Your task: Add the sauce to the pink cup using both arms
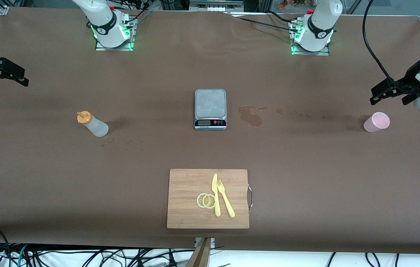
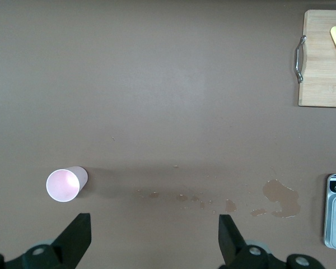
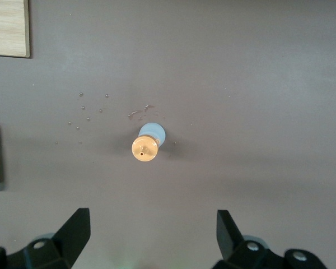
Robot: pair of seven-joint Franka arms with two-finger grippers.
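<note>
Your pink cup (image 1: 376, 122) stands upright near the bench (image 1: 306, 178) end under the wide left claw (image 1: 390, 92); the sauce (image 1: 92, 124) stands upright, the right claw (image 1: 7, 74) wide above it.

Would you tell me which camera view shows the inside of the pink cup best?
The left wrist view: it looks almost straight down into the pink cup, showing the whole round rim and what looks like an empty pale inside. The front view shows the cup at the left arm's end of the table, obliquely, rim wholly visible. The right wrist view does not show it.

Robotics lab; bolted arm bases (image 1: 113, 35); loose cables (image 1: 84, 256); brown-covered table (image 1: 306, 167)
</note>
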